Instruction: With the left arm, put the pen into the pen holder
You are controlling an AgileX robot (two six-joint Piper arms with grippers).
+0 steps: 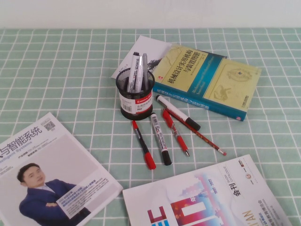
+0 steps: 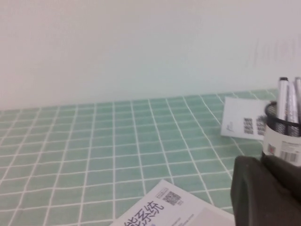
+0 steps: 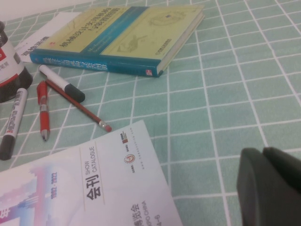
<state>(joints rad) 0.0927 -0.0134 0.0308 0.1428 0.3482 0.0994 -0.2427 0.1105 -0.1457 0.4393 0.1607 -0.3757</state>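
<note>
so, from your left to right on the green checked tablecloth (image 1: 70,70): at the near left lies a magazine with a man in a blue suit (image 1: 44,174). the left gripper (image 2: 265,193) does not appear in the high view; in the left wrist view you see only a dark part of it, close to the magazine corner, and you cannot tell if its fingers are apart or together. in the middle stands the pen holder (image 1: 135,96), upright, and the pen (image 1: 144,70) stands inside it beside 2 other silver-grey pens. behind the holder lies a white card (image 1: 146,49). just in front of the holder you find a red-capped black pen (image 1: 143,144), a black-capped marker (image 1: 160,138), a red pen (image 1: 175,132), a white marker (image 1: 178,112) and a red pencil (image 1: 200,134). behind them is a yellow and blue book (image 1: 207,80), and near you a catalogue (image 1: 207,197). the right gripper (image 3: 270,186) is a dark shape over the cloth beside the catalogue, fingers not readable.
</note>
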